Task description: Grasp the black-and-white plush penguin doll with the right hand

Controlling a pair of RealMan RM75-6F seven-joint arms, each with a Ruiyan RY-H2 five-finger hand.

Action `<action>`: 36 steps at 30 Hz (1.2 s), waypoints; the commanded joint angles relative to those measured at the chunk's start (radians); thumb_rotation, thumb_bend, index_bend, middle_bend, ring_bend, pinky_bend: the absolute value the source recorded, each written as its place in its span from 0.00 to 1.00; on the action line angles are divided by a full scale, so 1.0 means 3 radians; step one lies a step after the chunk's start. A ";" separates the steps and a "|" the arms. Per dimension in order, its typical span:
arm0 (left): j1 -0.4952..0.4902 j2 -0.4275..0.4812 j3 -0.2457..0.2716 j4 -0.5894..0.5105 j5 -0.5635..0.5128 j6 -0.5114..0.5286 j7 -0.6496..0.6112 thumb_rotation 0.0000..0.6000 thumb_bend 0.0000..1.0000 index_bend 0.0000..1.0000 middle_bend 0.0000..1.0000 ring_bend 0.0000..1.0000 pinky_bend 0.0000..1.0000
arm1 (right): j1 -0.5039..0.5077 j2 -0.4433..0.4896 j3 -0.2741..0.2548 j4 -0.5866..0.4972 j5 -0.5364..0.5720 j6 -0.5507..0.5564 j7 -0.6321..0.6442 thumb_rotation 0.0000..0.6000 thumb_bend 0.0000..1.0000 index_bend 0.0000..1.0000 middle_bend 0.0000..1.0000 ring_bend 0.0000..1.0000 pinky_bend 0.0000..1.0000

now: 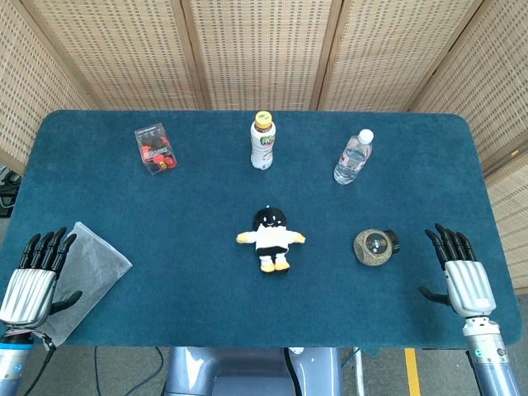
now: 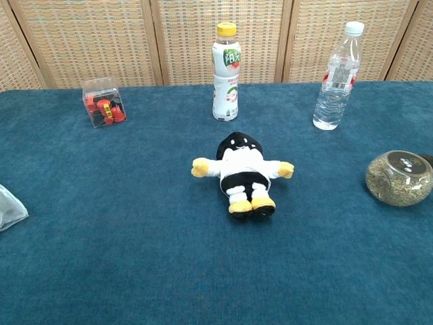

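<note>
The blue felt-covered surface (image 1: pixel 99 181) carries everything spaced well apart, probably so each can be grasped alone. The right hand (image 1: pixel 462 276) rests at its near right edge, fingers spread and empty; the left hand (image 1: pixel 37 276) likewise. The black-and-white plush penguin doll (image 1: pixel 271 238) lies face-up mid-surface. Bottle labels are unreadable.

Drink bottle (image 2: pixel 226 72) label — print too small, nothing legible
</note>
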 commanded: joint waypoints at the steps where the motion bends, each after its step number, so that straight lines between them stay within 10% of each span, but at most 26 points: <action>1: 0.0004 0.0004 0.0003 -0.0007 0.0013 0.0011 0.0004 1.00 0.12 0.00 0.00 0.00 0.00 | -0.0002 -0.0005 0.0006 0.0009 0.0007 -0.0016 -0.0005 1.00 0.25 0.07 0.00 0.00 0.00; 36: 0.0020 0.0038 0.0022 -0.0029 0.0057 0.0030 -0.0070 1.00 0.12 0.00 0.00 0.00 0.00 | 0.0118 0.0062 0.0176 -0.0236 0.0030 -0.0200 -0.0126 1.00 0.25 0.11 0.00 0.00 0.00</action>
